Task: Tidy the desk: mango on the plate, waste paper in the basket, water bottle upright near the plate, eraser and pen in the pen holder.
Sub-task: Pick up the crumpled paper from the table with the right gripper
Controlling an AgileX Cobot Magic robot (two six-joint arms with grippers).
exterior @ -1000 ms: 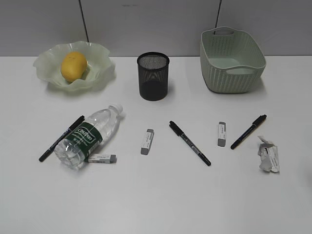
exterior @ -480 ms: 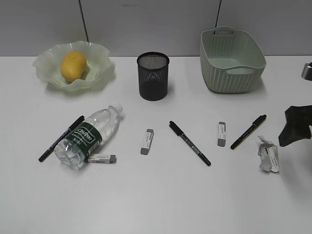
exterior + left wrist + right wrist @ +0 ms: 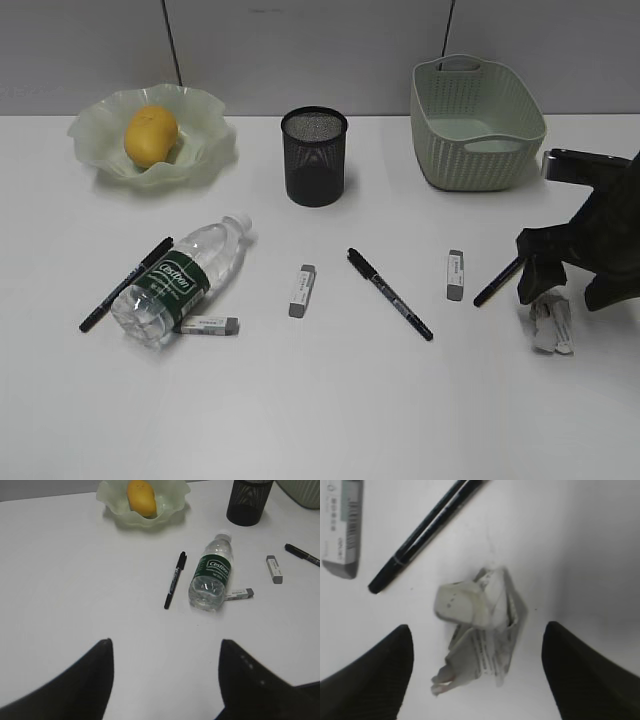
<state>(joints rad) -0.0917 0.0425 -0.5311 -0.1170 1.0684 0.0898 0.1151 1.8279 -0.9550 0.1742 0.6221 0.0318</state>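
Note:
The mango [image 3: 151,135] lies in the ruffled green plate [image 3: 215,140] at the back left. The water bottle [image 3: 180,279] lies on its side, with a pen [image 3: 125,285] to its left and an eraser [image 3: 210,325] at its base. Two more erasers [image 3: 301,290] [image 3: 455,274] and two pens [image 3: 390,294] [image 3: 496,282] lie mid-desk. The pen holder [image 3: 315,156] and the basket [image 3: 475,125] stand at the back. My right gripper [image 3: 563,285] is open just above the waste paper [image 3: 480,630], a finger on each side. My left gripper [image 3: 165,647] is open and empty over bare desk.
The white desk [image 3: 330,400] has bare room along its front edge and front left. A grey wall runs behind the desk. In the left wrist view the mango [image 3: 141,497], bottle [image 3: 211,575] and a pen [image 3: 175,579] lie ahead of the fingers.
My right arm came in from the right edge and moved left and down until its open fingers straddle the waste paper. Nothing on the desk has moved.

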